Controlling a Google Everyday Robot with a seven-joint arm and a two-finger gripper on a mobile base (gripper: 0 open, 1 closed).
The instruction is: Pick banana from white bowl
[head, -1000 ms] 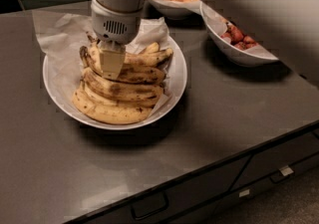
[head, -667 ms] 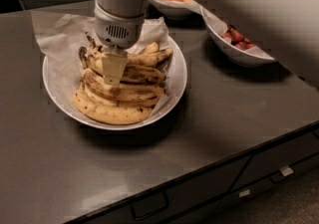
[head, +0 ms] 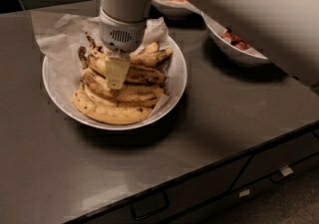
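Bananas point(head: 122, 96) heaped in white bowl point(head: 180, 76), tool point(head: 115, 74) at the pile's top

There was just the one camera, set high and close on the near side of the worktop point(head: 239, 118), looking steeply down across it. The gripper point(head: 116, 77) hung left of the middle of its view, over the white bowl point(head: 178, 76), with the arm point(head: 239, 14) crossing in from the upper right

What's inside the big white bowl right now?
Spotted bananas piled on crumpled white paper, with the gripper at the pile's top. The white bowl's bottom is covered.
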